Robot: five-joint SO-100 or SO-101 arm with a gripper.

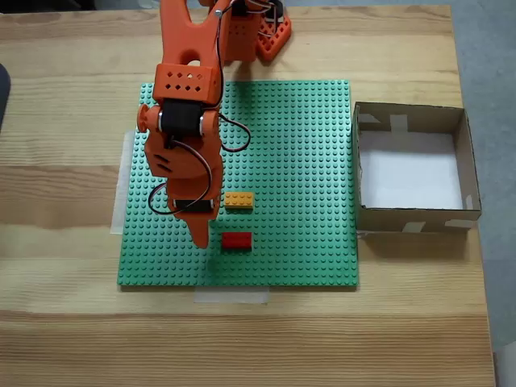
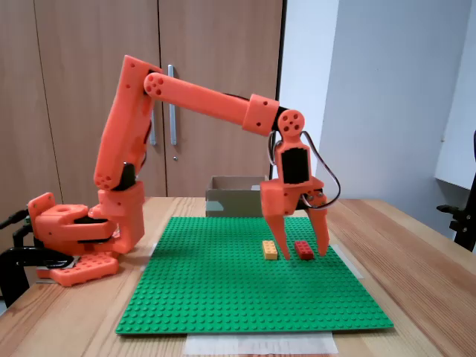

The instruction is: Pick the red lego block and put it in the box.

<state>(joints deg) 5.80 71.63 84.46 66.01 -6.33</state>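
Note:
The red lego block [image 1: 236,240] lies flat on the green baseplate [image 1: 306,145], with its twin seen from the side as the red lego block [image 2: 303,250]. My orange gripper [image 1: 200,230] points down just left of it in the overhead-like fixed view, a short gap apart. In the side fixed view the gripper [image 2: 304,254] is open, and its two fingers [image 2: 281,238] stand low over the plate, framing the brick, which lies farther back. Nothing is held. The box [image 1: 415,218] sits off the plate's right edge, with nothing inside; in the side view the box [image 2: 236,197] is behind the arm.
A yellow-orange brick [image 1: 239,200] lies just above the red one, close to the gripper; it also shows as the yellow-orange brick [image 2: 269,250]. The arm's base [image 2: 74,230] stands at the plate's far end. The wooden table [image 1: 64,322] surrounds the plate.

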